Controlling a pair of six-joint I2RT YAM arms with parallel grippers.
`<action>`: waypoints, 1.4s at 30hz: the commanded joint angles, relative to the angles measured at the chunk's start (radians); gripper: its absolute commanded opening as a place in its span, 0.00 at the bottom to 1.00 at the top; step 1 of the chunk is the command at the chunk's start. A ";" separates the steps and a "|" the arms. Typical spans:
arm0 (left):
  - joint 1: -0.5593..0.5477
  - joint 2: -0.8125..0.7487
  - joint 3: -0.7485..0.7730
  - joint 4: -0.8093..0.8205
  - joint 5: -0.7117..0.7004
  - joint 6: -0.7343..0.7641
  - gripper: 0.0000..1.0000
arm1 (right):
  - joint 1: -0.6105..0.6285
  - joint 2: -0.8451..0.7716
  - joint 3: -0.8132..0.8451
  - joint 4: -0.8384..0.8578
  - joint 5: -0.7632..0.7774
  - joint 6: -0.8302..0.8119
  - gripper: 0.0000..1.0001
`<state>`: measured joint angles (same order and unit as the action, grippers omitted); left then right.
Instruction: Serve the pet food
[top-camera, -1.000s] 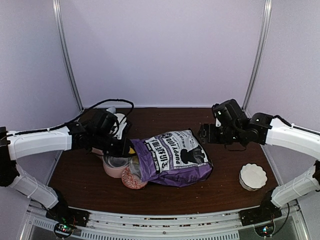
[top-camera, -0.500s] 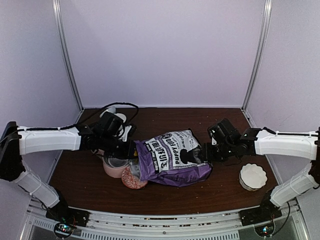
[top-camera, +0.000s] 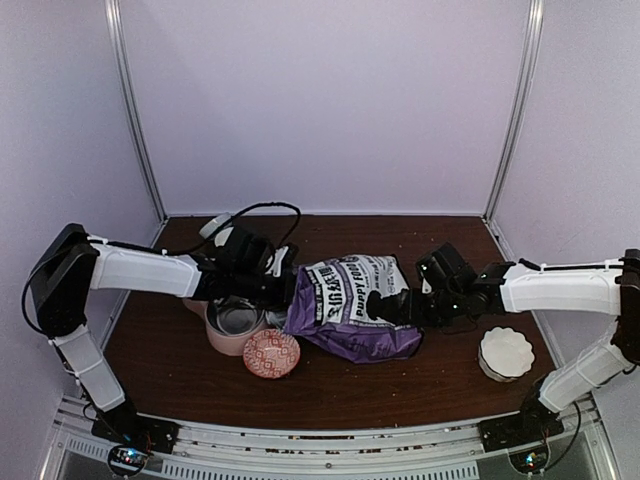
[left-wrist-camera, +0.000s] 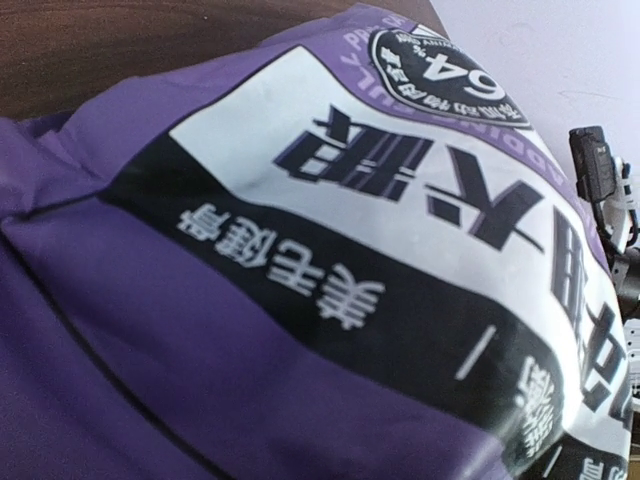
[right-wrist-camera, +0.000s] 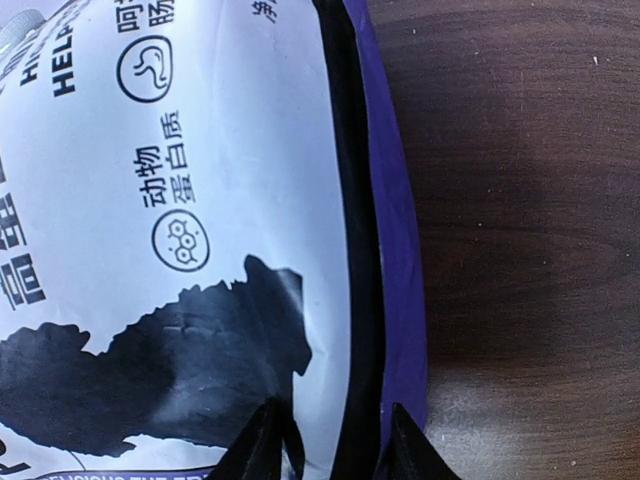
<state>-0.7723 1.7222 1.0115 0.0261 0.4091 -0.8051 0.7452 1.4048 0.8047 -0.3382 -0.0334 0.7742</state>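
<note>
Now right claw (right-wrist-camera: 330, 448) pinches the side seam of purple bag (top-camera: 340, 295), likely steadying it for pouring; left claw (top-camera: 284, 285) at opposite end, grip unseen.

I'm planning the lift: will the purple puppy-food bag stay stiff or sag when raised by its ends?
The purple plastic bag with the white label probably sags: its film creases and bulges. It looks full, so likely heavy. The right gripper straddles only its thin glossy edge, which may slip.
</note>
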 joint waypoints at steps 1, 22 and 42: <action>-0.057 0.022 0.015 0.221 0.143 -0.071 0.00 | 0.010 0.026 -0.017 0.063 -0.061 0.016 0.34; -0.056 -0.232 -0.026 0.376 0.224 -0.170 0.00 | 0.000 -0.168 0.120 -0.198 0.074 -0.042 0.80; -0.056 -0.307 -0.044 0.405 0.235 -0.173 0.00 | 0.222 0.026 0.712 -0.358 0.157 -0.235 0.82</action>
<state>-0.8211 1.4467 0.9592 0.2722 0.6113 -0.9798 0.9360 1.3651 1.4410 -0.6319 0.0593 0.5930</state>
